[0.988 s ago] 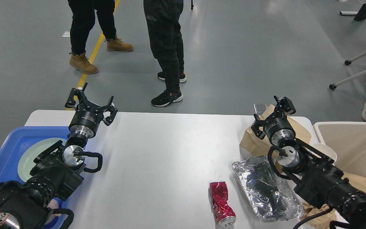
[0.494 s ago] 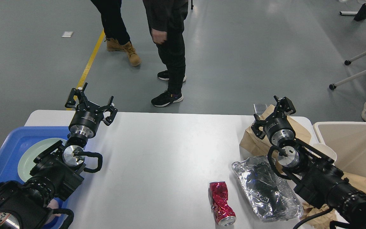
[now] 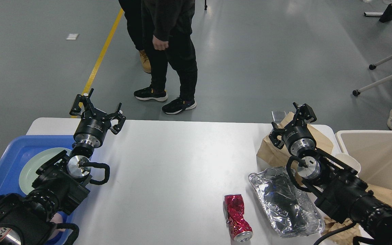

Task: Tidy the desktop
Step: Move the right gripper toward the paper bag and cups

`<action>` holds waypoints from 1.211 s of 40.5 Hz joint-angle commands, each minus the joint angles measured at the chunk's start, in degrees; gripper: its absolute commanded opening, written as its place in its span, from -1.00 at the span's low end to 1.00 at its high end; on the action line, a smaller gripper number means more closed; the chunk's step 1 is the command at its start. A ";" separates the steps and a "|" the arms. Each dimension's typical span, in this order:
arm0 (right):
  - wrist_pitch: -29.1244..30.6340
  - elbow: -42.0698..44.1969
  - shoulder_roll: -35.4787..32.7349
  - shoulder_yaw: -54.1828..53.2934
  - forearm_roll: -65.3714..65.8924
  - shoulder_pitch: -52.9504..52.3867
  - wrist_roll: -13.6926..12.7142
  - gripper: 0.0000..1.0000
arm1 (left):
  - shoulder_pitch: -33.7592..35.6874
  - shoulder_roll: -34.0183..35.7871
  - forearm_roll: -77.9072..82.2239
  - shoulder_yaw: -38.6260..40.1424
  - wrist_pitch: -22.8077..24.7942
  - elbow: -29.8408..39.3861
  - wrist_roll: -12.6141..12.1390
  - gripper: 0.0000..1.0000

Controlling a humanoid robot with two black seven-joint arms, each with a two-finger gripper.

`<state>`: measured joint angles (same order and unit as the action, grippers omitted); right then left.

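Observation:
The white desktop [image 3: 175, 163] fills the middle of the head view. A crushed red can [image 3: 237, 217] lies near its front edge. A crumpled silver foil wrapper [image 3: 282, 200] lies just right of the can. A brown paper bag [image 3: 277, 151] lies at the far right corner, partly behind my right arm. My left gripper [image 3: 95, 109] is open and empty above the far left of the desktop. My right gripper [image 3: 293, 120] is open and empty above the paper bag.
A blue tray [image 3: 9, 163] with a pale green plate [image 3: 32, 163] sits at the left edge. A beige bin [image 3: 379, 160] stands at the right, with a white cup [image 3: 350, 161] beside it. Two people [image 3: 172, 51] stand beyond the far edge.
Both arms have stayed still. The people behind the table have shifted: the one in tan boots walked right, behind the other, who stepped his foot left.

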<state>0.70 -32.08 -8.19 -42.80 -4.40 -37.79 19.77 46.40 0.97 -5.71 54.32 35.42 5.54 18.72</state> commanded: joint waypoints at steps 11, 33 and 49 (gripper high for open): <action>-0.35 0.70 -0.69 -0.62 -0.26 -2.19 -0.61 1.00 | 0.00 0.00 0.00 0.00 0.00 0.00 0.00 0.93; -0.43 3.16 -5.70 -1.06 -0.44 -1.32 -0.09 1.00 | 0.00 0.00 0.00 0.00 0.00 0.00 0.00 0.93; -0.08 2.81 -11.23 -1.14 -0.44 -3.78 -0.09 1.00 | 0.00 0.00 0.00 0.00 0.09 0.00 0.00 0.93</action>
<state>0.47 -29.14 -18.36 -43.87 -4.84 -40.66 19.70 46.41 0.97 -5.72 54.32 35.42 5.53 18.72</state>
